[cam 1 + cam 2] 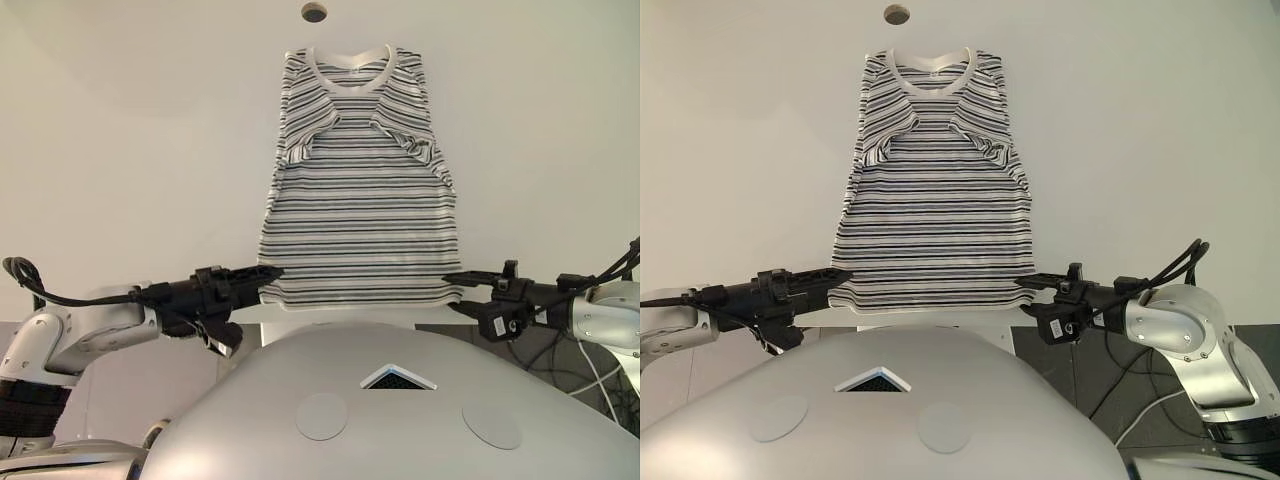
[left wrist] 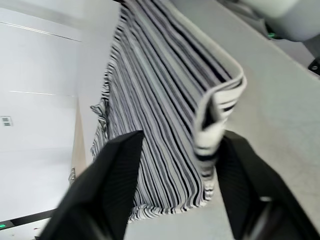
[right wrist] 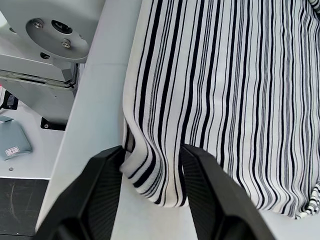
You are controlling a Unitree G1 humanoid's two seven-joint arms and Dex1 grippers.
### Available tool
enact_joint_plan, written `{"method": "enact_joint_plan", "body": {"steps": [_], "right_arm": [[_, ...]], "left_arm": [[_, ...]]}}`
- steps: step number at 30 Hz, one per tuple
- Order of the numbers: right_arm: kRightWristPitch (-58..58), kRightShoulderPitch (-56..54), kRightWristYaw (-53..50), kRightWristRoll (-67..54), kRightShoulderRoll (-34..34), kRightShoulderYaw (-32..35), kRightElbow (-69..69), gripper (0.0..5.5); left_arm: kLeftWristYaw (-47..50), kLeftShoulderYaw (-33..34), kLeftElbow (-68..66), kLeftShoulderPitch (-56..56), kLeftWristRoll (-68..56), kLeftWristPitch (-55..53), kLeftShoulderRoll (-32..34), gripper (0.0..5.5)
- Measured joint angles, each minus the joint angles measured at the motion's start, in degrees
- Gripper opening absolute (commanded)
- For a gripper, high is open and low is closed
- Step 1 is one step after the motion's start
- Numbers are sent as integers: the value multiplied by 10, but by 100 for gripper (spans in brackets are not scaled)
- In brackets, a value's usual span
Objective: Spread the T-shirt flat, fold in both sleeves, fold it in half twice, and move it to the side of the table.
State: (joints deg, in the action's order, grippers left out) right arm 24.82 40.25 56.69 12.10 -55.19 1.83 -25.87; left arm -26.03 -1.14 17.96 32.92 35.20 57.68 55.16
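Observation:
The striped T-shirt (image 1: 360, 200) lies flat on the white table (image 1: 120, 150), collar at the far end and both sleeves folded in over the chest. My left gripper (image 1: 270, 272) is at the near left hem corner. In the left wrist view its fingers (image 2: 115, 185) stand open, with the hem corner (image 2: 215, 125) curled up against one finger. At the near right hem corner, my right gripper (image 1: 452, 285) is shut on the T-shirt, and the hem cloth (image 3: 150, 170) bunches between its fingers (image 3: 107, 185).
A small round brown disc (image 1: 314, 12) sits on the table beyond the collar. Bare tabletop stretches to both sides of the shirt. The table's near edge (image 1: 330, 313) runs just under the hem. Cables (image 1: 590, 370) hang below the right arm.

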Motion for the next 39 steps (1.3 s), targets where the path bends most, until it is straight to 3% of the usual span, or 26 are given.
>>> {"method": "enact_joint_plan", "body": {"steps": [9,19,23,27,29,33,39], "right_arm": [[-9,-4,-2,-2,-4,-10,4,3],[-73,-8,-6,-68,-4,13,-27,0],[-126,22,13,-168,-5,79,-84,0],[-125,62,54,-215,-6,140,-97,0],[-118,89,77,-233,-5,171,-105,0],[-81,159,121,-263,24,241,-127,0],[-55,222,168,-326,66,333,-178,0]], "left_arm": [[-45,-14,14,-2,-53,-32,19,21],[-48,-26,-4,-12,-71,-26,20,3],[-125,-49,45,25,-275,-124,96,3],[-160,-53,67,70,-403,-159,110,3],[-188,-39,68,112,-453,-154,131,3],[-282,88,85,252,-621,-115,157,3],[-384,169,93,331,-715,-85,103,3]]}}
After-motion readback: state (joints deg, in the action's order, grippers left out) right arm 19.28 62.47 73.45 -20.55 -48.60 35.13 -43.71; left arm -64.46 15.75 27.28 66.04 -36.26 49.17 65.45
